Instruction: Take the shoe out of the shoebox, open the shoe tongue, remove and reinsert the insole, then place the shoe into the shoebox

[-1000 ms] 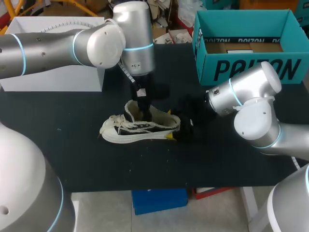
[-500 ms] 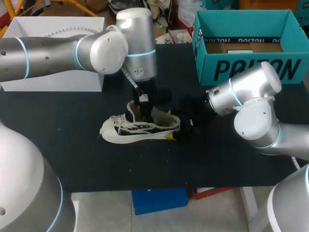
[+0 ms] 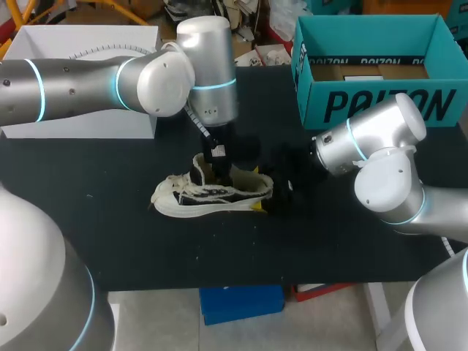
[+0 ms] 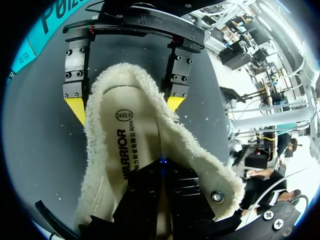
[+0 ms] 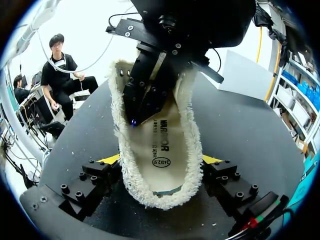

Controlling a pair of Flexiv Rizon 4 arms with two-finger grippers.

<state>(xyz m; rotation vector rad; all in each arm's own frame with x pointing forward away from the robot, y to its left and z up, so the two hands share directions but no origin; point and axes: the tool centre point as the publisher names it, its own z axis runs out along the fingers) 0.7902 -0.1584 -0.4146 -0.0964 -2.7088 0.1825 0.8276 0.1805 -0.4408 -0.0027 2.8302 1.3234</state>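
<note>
A white fleece-lined shoe (image 3: 212, 194) lies on its sole mid-table, toe to the left. My left gripper (image 3: 216, 164) comes down from above into the shoe's opening. In the left wrist view its black fingers (image 4: 161, 165) stand together, tips against the printed insole (image 4: 122, 145); I see nothing pinched between them. My right gripper (image 3: 281, 191) holds the heel from the right. The right wrist view shows its two yellow tips (image 5: 160, 160) pressed on either side of the heel (image 5: 160, 195), with the left gripper (image 5: 134, 120) ahead, inside the shoe. The teal shoebox (image 3: 373, 80) stands open at the back right.
A white box (image 3: 80, 117) stands at the table's back left, behind my left arm. Bare black tabletop (image 3: 329, 248) lies in front of the shoe and to its left.
My left arm's wrist has shifted slightly to the right above the shoe, its gripper staying inside the opening. The shoe and my right arm have not moved.
</note>
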